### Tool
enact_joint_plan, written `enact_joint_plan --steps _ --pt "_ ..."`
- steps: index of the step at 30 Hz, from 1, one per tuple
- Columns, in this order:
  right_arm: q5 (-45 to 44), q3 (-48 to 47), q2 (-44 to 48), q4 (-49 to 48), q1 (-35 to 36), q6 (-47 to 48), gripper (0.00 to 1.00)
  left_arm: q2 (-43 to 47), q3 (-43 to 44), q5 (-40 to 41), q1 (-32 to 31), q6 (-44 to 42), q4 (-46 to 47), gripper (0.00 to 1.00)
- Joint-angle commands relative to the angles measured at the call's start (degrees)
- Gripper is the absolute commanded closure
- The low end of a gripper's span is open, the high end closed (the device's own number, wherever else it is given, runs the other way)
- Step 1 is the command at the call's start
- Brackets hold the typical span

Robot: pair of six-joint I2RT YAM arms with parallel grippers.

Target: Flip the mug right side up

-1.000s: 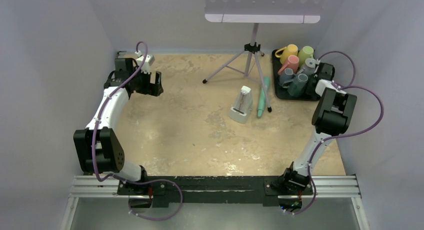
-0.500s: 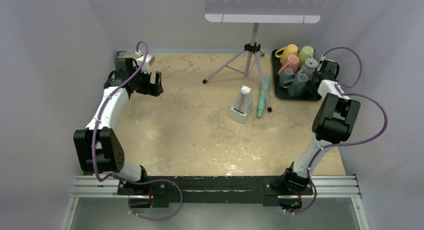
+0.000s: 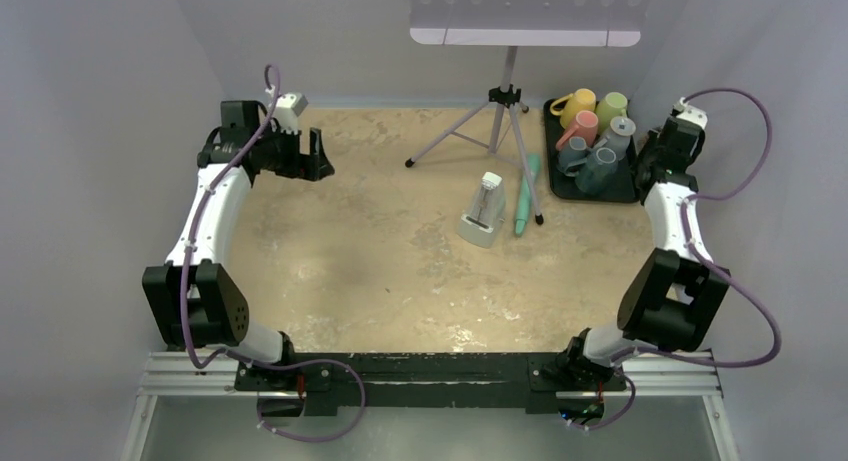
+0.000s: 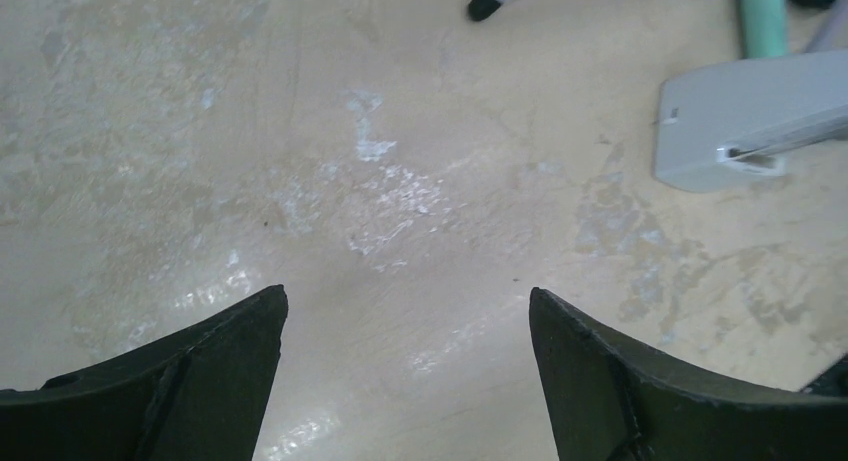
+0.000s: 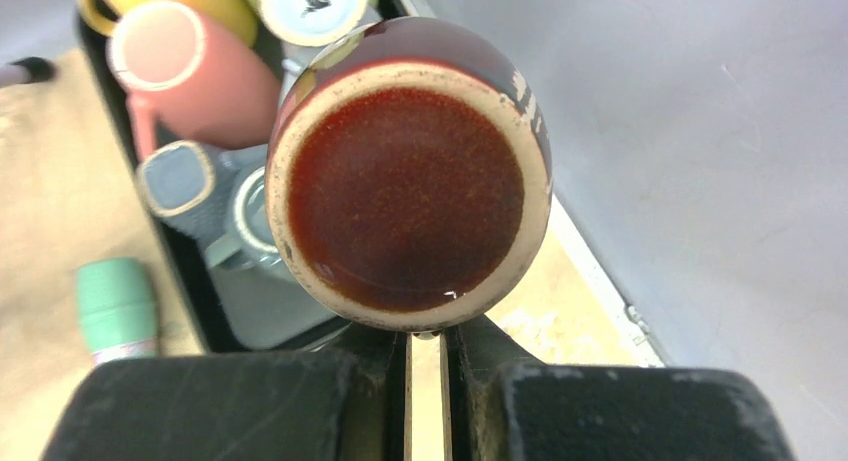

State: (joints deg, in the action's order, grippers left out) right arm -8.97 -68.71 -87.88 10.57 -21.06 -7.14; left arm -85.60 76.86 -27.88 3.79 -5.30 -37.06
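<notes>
In the right wrist view my right gripper (image 5: 425,331) is shut on a dark red-brown mug (image 5: 405,171), gripping it at its lower edge. The mug's round glossy face, ringed in cream, points at the camera; I cannot tell whether it is the base or the mouth. The mug hangs above the right edge of the black tray (image 5: 190,281). In the top view the right gripper (image 3: 660,149) is by the tray's right side, and the mug is hidden there. My left gripper (image 3: 310,159) is open and empty over bare table at the back left (image 4: 405,296).
The black tray (image 3: 560,186) at the back right holds several mugs: yellow (image 3: 578,103), pink (image 3: 580,127), green (image 3: 611,107) and grey (image 3: 598,166). A tripod (image 3: 505,96), a white device (image 3: 483,211) and a teal tube (image 3: 527,193) stand mid-table. The right wall is close to my right arm.
My right arm has swung out towards the right wall and its wrist has lifted and turned beside the tray. My left gripper has moved slightly back and up.
</notes>
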Motion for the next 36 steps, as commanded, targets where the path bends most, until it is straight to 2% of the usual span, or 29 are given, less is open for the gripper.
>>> enact_joint_plan --steps 1,4,9,14,19,23,31,36 --pt "4.78 3.38 8.28 -4.73 1.99 -3.80 1.00 0.32 6.40 -13.20 -0.60 9.93 -2.99 0.07" --pt "5.44 5.83 14.51 -3.86 6.01 -3.60 1.00 1.55 7.07 -18.70 -2.80 15.80 -1.05 0.07" --pt "12.34 7.00 22.56 -1.12 13.48 -4.72 1.00 2.27 6.78 -28.49 -7.26 28.49 7.16 0.08" --pt "19.47 9.81 28.58 -2.10 24.78 -10.28 1.00 2.24 5.93 -30.36 -12.02 34.90 13.40 0.08" --pt "23.24 14.71 31.46 -9.78 36.79 -19.45 1.00 0.73 4.12 -32.31 -15.73 43.33 22.17 0.08" --pt "24.56 16.20 30.69 -18.26 45.40 -25.45 1.00 0.03 3.21 -32.23 -18.25 48.22 29.75 0.07" --pt "27.67 14.47 23.38 -29.41 54.36 -32.23 1.00 -2.05 4.02 -31.21 -19.82 49.77 31.78 0.08" --pt "29.14 12.36 19.13 -32.93 56.80 -33.33 1.00 -1.34 3.56 -33.29 -20.13 54.38 36.14 0.23"
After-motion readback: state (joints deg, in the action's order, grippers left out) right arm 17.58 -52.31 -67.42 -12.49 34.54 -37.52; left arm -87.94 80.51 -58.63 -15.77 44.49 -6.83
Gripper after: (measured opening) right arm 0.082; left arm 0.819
